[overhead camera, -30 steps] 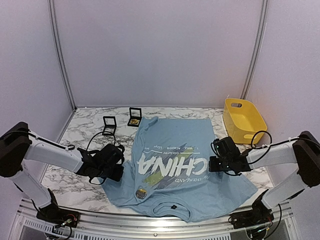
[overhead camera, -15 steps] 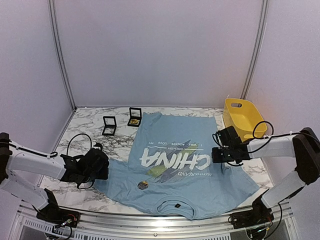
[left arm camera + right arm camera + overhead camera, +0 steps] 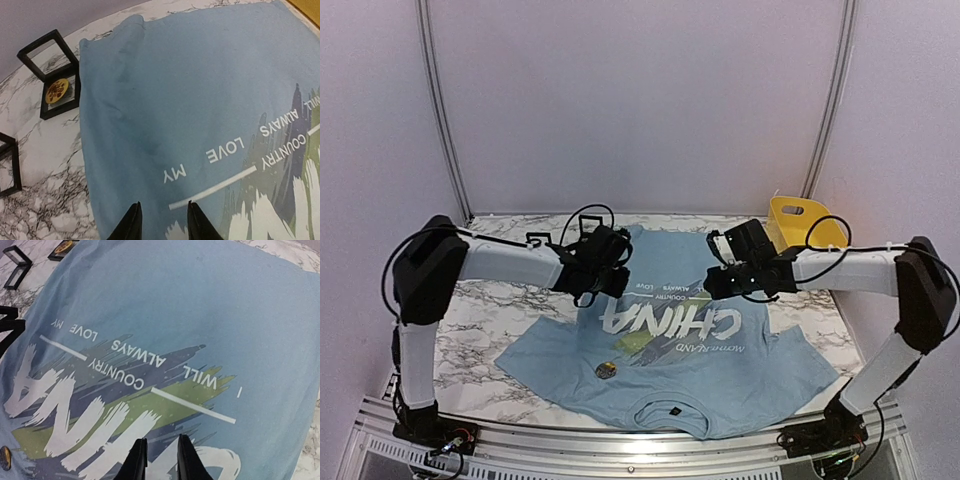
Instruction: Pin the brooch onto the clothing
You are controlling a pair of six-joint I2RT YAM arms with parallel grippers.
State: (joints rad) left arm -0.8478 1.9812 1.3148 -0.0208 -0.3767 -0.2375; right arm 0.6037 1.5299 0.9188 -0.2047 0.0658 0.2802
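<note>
The clothing, a light blue T-shirt [image 3: 720,370] with white "CHINA" lettering, lies spread flat on the marble table, collar toward the near edge. A small round brooch [image 3: 605,370] rests on its chest below the lettering, and it also shows at the right wrist view's lower left edge [image 3: 5,457]. My left gripper [image 3: 163,212] hovers open over the shirt's [image 3: 200,100] far left part, near the words "MY LOVE", holding nothing. My right gripper [image 3: 161,447] hangs over the printed streaks of the shirt [image 3: 225,300], its fingers slightly apart and empty.
A black display box [image 3: 50,75] holding a golden badge [image 3: 56,90] stands just off the shirt's far left corner. A second black box [image 3: 7,165] stands left of it. A yellow basket [image 3: 800,215] sits at the back right behind my right arm.
Both arms have swung from the shirt's side edges to its far part. Both grippers have let go of the cloth and opened. The shirt now lies flatter and wider.
</note>
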